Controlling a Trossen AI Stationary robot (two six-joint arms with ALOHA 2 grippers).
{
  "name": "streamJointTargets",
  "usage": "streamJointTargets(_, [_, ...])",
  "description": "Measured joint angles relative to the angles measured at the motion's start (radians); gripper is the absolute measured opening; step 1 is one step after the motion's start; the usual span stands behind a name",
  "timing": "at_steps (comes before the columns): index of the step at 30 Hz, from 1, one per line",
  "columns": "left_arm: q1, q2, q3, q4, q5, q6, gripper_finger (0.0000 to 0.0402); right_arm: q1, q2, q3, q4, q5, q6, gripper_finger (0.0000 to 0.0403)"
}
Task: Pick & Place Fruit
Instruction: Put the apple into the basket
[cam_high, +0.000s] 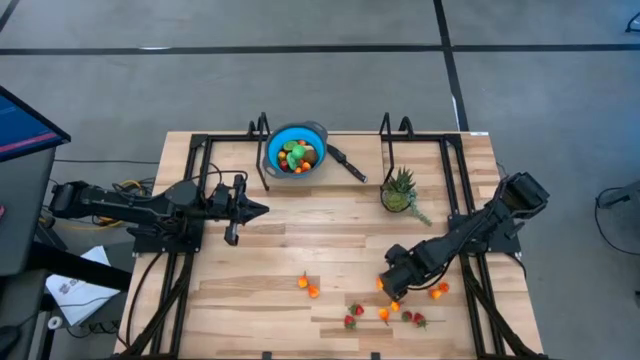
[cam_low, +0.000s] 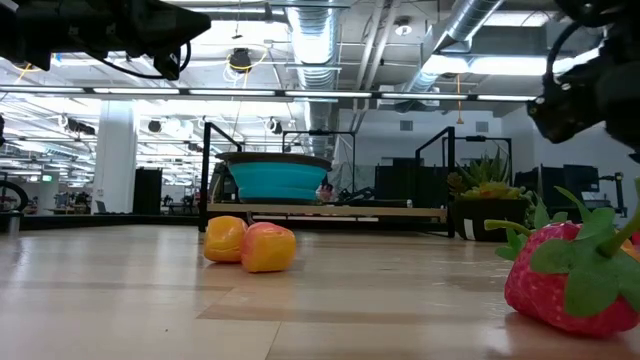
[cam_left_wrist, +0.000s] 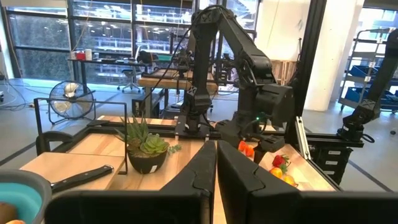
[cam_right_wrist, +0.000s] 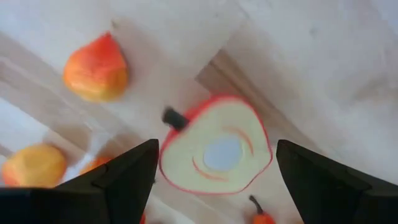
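Note:
Toy fruit lies scattered on the wooden table's near right part: several orange pieces (cam_high: 308, 287) and strawberries. More fruit (cam_high: 297, 156) fills the blue bowl (cam_high: 273, 143) at the far edge. My right gripper (cam_high: 390, 280) points down over the scattered fruit, open. In its wrist view a cut fruit half (cam_right_wrist: 216, 152), pale face up with a red rim, shows between its two fingers and seems to lie on the table. My left gripper (cam_high: 262, 210) waits shut and level over the table's left part.
A spiky green plant in a dark pot (cam_high: 400, 190) stands far of my right gripper. A black knife lies beside the bowl. Black frame rails (cam_high: 200, 170) run along the table's left, far and right sides. Bare wood (cam_high: 300, 240) lies mid-table.

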Motion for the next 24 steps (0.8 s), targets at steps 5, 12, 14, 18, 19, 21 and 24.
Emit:
streamJointTargets(5, [0.000, 0.000, 0.000, -0.002, 0.000, 0.000, 0.0008, 0.002, 0.011, 0.000, -0.015, -0.009, -0.041, 0.0320])
streamJointTargets(12, [0.000, 0.000, 0.000, -0.002, 0.000, 0.000, 0.0008, 0.000, 0.011, 0.001, -0.018, 0.039, -0.047, 0.0320])
streamJointTargets(14, [0.000, 0.000, 0.000, -0.003, 0.000, 0.000, 0.0008, 0.000, 0.011, 0.001, -0.017, 0.048, -0.047, 0.0320])
streamJointTargets(18, [0.000, 0.000, 0.000, -0.003, 0.000, 0.000, 0.0008, -0.003, 0.011, 0.001, -0.014, 0.063, -0.046, 0.0320])
streamJointTargets(19, [0.000, 0.000, 0.000, -0.003, 0.000, 0.000, 0.0008, -0.006, 0.010, 0.001, -0.014, 0.063, -0.046, 0.0320])
streamJointTargets(21, [0.000, 0.000, 0.000, -0.003, 0.000, 0.000, 0.0008, -0.015, 0.010, 0.001, -0.009, 0.062, -0.045, 0.0320])
streamJointTargets(24, [0.000, 0.000, 0.000, -0.004, 0.000, 0.000, 0.0008, -0.028, 0.010, 0.001, -0.006, 0.062, -0.045, 0.0320])
